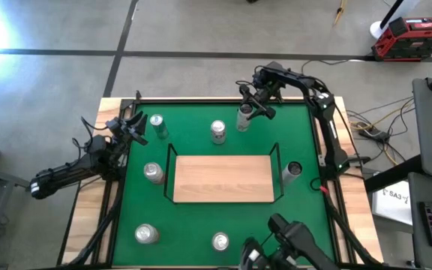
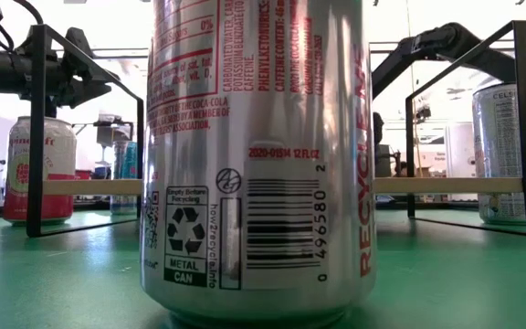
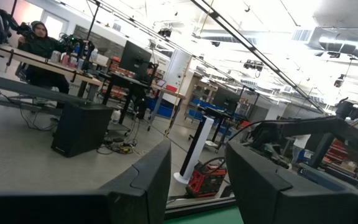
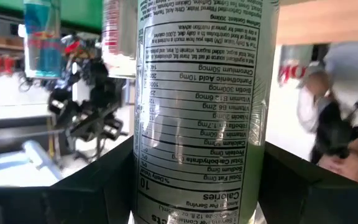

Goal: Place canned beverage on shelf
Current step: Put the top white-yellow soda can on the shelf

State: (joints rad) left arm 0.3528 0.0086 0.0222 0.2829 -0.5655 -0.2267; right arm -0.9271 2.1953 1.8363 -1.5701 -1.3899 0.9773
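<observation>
The shelf (image 1: 220, 178), a light-wood board with a black wire rail, lies in the middle of the green table. My right gripper (image 1: 252, 106) is at the table's far side, shut on a tall silver can (image 1: 244, 116), which fills the right wrist view (image 4: 201, 93). My left gripper (image 1: 131, 129) is open and empty at the table's left side; its wrist view (image 3: 197, 180) shows only the room beyond its fingers. Several other cans stand on their bases on the felt around the shelf, such as one behind it (image 1: 217, 131) and one on its right (image 1: 291, 171). My right gripper pinches the silver can's side wall (image 4: 148, 162) between its two fingers (image 4: 92, 180), one on each side. The fingers come level from the table's far right and lie across the can. The can stands upright; I cannot tell whether its base is on the table.
More cans stand at the far left (image 1: 157, 122), left of the shelf (image 1: 153, 172), near left (image 1: 146, 234) and at the near edge (image 1: 220, 241); that last one fills the low view (image 2: 263, 155). The shelf's wire rails (image 2: 35, 137) rise at both ends.
</observation>
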